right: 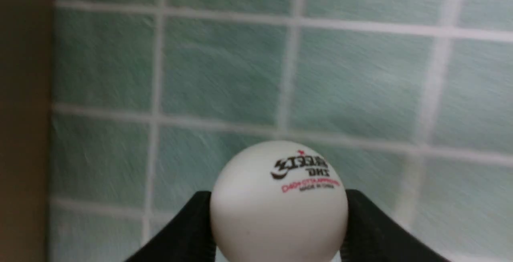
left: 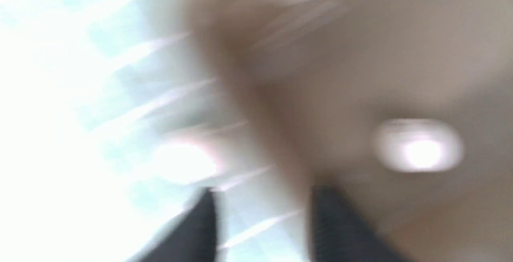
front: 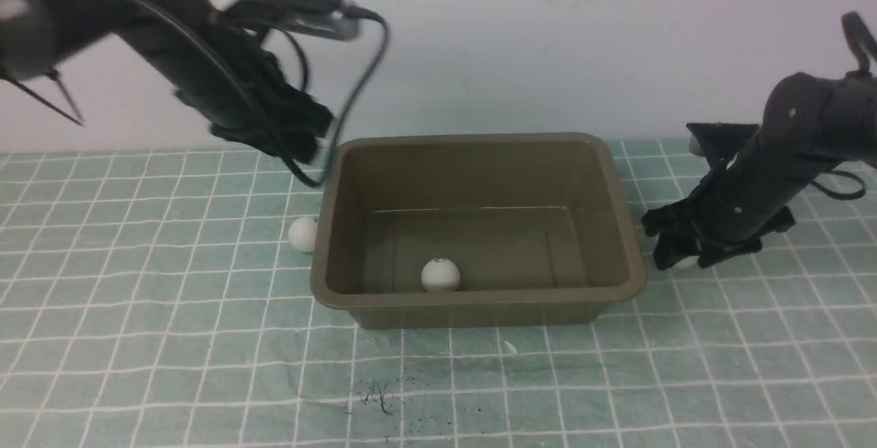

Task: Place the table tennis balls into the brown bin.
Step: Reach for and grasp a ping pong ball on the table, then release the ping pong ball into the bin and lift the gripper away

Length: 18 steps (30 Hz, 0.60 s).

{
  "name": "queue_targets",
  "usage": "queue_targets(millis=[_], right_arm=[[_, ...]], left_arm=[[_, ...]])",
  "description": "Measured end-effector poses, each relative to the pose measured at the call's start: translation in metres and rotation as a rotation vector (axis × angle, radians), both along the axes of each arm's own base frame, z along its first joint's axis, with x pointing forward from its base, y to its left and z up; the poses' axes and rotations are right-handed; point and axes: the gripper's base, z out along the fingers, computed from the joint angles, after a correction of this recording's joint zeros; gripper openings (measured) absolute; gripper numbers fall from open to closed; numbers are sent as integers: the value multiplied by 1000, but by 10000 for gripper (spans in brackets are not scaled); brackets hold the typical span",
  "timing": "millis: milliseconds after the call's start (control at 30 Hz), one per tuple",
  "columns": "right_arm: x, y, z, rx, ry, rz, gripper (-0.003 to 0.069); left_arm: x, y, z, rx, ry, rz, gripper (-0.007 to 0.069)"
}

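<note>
The brown bin (front: pixel 521 295) stands mid-table. One white table tennis ball (front: pixel 440 275) lies on its floor near the front wall. A second ball (front: pixel 303 234) rests on the mat against the bin's left side. My right gripper (front: pixel 685 259) is low beside the bin's right wall, shut on the third ball (right: pixel 278 202), which carries printed lettering. My left gripper (front: pixel 288 133) hangs blurred above the bin's back-left corner. Its fingers (left: pixel 336 226) stand apart with nothing between them. That blurred view shows the ball in the bin (left: pixel 419 146) and the ball outside (left: pixel 184 162).
A green mat with a white grid (front: pixel 137 338) covers the table, with a pale wall behind. A black cable (front: pixel 356 92) loops from the left arm over the bin's back-left corner. The bin's outer wall (right: pixel 24 113) shows beside the held ball.
</note>
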Motion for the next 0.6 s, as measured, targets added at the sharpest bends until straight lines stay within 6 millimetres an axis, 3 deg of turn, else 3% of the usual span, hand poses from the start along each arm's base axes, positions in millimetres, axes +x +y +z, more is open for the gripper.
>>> queue_targets(millis=[33,100,133,167,233,267,367,400,433,500,600], right_arm=[[-4,-3,22,-5,-18,-9,363],[-11,-5,57,14,-77,-31,363],[-13,-4,65,28,-91,-39,363],[-21,1,91,80,-145,-53,363],[-28,11,111,134,-192,-46,363],[-34,26,124,171,-230,5,363],[-38,65,122,204,-260,166,363],[-38,67,122,207,-261,170,363],[-37,82,115,211,-254,218,378],[-35,91,115,216,-247,241,456],[-35,91,136,209,-262,269,573]], left_arm=[[2,25,1,11,2,76,78],[6,52,-5,10,27,144,25],[7,56,-8,5,42,150,13],[9,60,-16,-11,71,147,5],[13,58,-29,-41,112,116,6],[18,51,-45,-79,150,68,22],[28,35,-72,-139,191,-2,110],[28,35,-72,-139,191,-2,110],[33,27,-88,-151,200,-17,195],[39,22,-99,-151,182,-15,307],[49,14,-119,-144,151,-2,474]])
